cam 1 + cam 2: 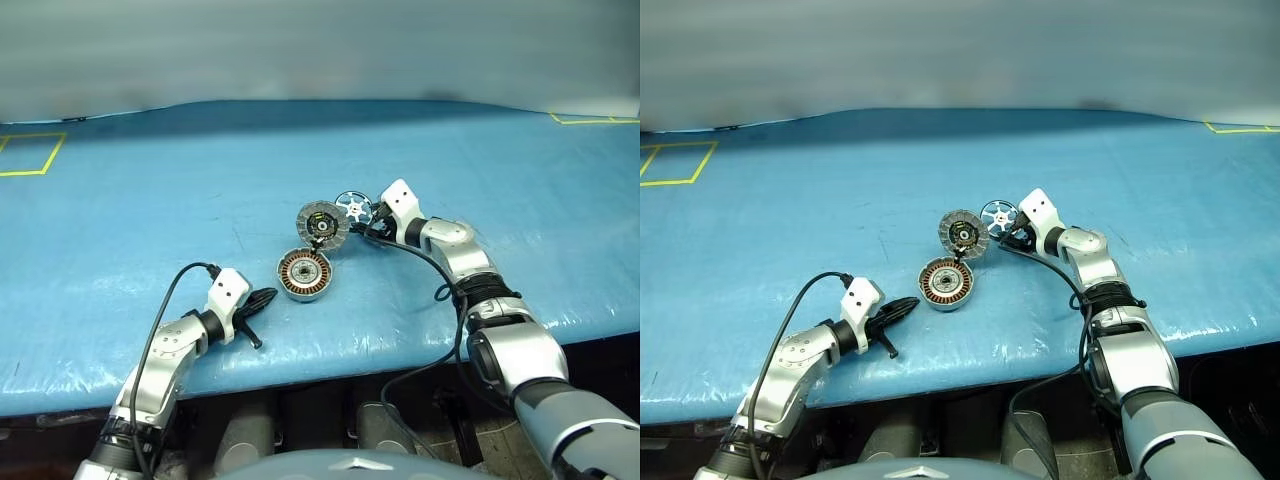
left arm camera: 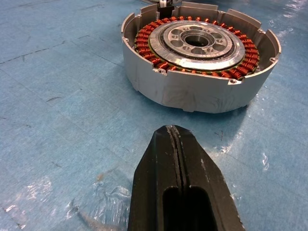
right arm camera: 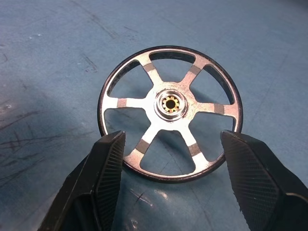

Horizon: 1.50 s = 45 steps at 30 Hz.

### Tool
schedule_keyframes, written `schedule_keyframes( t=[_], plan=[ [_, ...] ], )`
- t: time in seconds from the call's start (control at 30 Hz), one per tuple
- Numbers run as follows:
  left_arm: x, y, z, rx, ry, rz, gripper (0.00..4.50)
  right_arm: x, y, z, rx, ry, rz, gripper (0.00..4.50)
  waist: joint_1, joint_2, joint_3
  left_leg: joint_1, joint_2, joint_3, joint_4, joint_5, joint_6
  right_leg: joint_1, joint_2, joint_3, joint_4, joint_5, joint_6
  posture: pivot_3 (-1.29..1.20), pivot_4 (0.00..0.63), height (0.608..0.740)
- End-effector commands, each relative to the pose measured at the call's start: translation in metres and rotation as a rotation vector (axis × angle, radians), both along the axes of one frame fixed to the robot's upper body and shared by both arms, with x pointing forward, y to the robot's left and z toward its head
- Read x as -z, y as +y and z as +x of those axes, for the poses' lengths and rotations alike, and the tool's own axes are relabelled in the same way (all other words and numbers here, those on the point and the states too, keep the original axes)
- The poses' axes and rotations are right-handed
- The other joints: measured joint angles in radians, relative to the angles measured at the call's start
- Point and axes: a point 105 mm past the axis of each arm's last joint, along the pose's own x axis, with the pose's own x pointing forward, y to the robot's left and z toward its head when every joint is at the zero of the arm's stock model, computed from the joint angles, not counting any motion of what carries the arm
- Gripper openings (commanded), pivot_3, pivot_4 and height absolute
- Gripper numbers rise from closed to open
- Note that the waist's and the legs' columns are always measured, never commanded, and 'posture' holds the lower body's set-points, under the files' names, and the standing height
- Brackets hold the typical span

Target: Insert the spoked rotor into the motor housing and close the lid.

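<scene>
Rotor pickup is the step in hand, I'd say. Head views: spoked rotor (image 1: 353, 207) sits on the blue table (image 1: 150, 200) just beyond the right gripper (image 1: 372, 228), beside the tilted lid (image 1: 322, 226); motor housing (image 1: 304, 275) is nearer, well back from the front edge, the lid right against its far side. Left wrist view: left gripper (image 2: 179, 144) pressed together, empty, facing the housing. Right wrist view: fingers (image 3: 107, 166) spread either side of the rim, not pinching yet. Next move calls for squeezing evenly, then lifting.
</scene>
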Motion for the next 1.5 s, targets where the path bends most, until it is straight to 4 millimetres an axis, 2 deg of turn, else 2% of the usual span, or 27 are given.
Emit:
schedule_keyframes(
  t=[0.03,0.33,0.57,0.67,0.77,0.83,1.0,1.13,1.43,1.5],
  plan=[
    [0.006,0.003,-0.003,-0.017,0.021,0.012,0.0,-0.01,0.003,0.005,-0.006,-0.033,-0.008,3.3,0.0,0.0,0.0,0.0,0.0,0.0,0.0,0.0,0.0,0.0,0.0,0.0,0.0,0.0,0.0,0.0,0.15,0.74],
    [0.007,0.003,-0.003,-0.027,0.024,0.013,0.0,0.004,0.008,0.003,-0.033,0.012,-0.074,3.3,-0.002,0.0,0.0,0.001,0.0,0.0,0.0,0.0,0.0,0.0,0.0,0.0,0.0,0.0,0.0,0.0,0.15,0.74],
    [0.008,0.003,-0.003,-0.032,0.026,0.015,0.0,0.015,0.008,0.0,-0.058,0.082,-0.117,3.3,-0.004,0.0,0.0,0.008,0.0,0.0,-0.001,0.0,0.0,0.002,-0.001,0.0,0.0,-0.002,0.002,0.0,0.15,0.74],
    [0.008,0.003,-0.003,-0.038,0.025,0.015,0.0,0.017,0.006,0.0,-0.058,0.105,-0.119,2.74,-0.003,0.0,0.0,0.009,0.001,0.0,-0.001,0.0,-0.001,0.002,-0.002,0.001,0.0,-0.002,0.002,0.0,0.15,0.74],
    [0.009,0.003,-0.003,-0.043,0.026,0.016,0.0,0.017,0.005,0.001,-0.054,0.112,-0.123,1.72,-0.003,0.0,0.0,0.009,0.001,0.0,-0.002,0.0,-0.001,0.002,-0.003,0.0,0.0,0.0,-0.002,0.0,0.15,0.74],
    [0.01,0.003,-0.003,-0.045,0.027,0.016,0.0,0.017,0.005,0.001,-0.051,0.113,-0.131,1.21,-0.003,-0.001,-0.001,0.009,0.001,0.0,-0.002,0.0,-0.001,0.003,-0.004,0.001,0.0,0.0,-0.001,0.0,0.15,0.74],
    [0.01,0.003,-0.003,-0.048,0.026,0.016,0.0,0.016,0.006,0.001,-0.051,0.11,-0.113,1.21,-0.003,0.0,-0.002,0.01,0.001,0.0,-0.002,-0.002,-0.003,0.003,-0.005,0.001,0.0,-0.003,0.002,0.0,0.15,0.74],
    [0.01,0.002,-0.003,-0.05,0.024,0.015,0.0,0.013,0.003,0.002,-0.031,0.092,-0.085,1.05,-0.003,0.0,-0.002,0.01,0.001,0.0,-0.002,-0.001,-0.002,0.003,-0.005,0.001,0.0,-0.002,0.001,0.0,0.15,0.74],
    [0.008,-0.001,-0.002,-0.033,0.014,0.001,0.0,-0.015,-0.032,0.009,0.12,0.006,0.098,1.05,0.005,0.0,-0.001,0.008,0.001,0.0,-0.002,-0.003,-0.005,0.001,-0.006,0.0,-0.001,-0.002,0.001,0.0,0.15,0.74],
    [0.008,-0.002,-0.002,-0.028,0.011,-0.005,0.0,-0.022,-0.04,0.008,0.144,-0.012,0.143,1.05,0.006,0.001,-0.001,0.006,0.001,0.0,-0.003,-0.001,-0.002,0.0,-0.006,0.0,-0.001,0.0,-0.003,0.0,0.15,0.74]
  ],
)
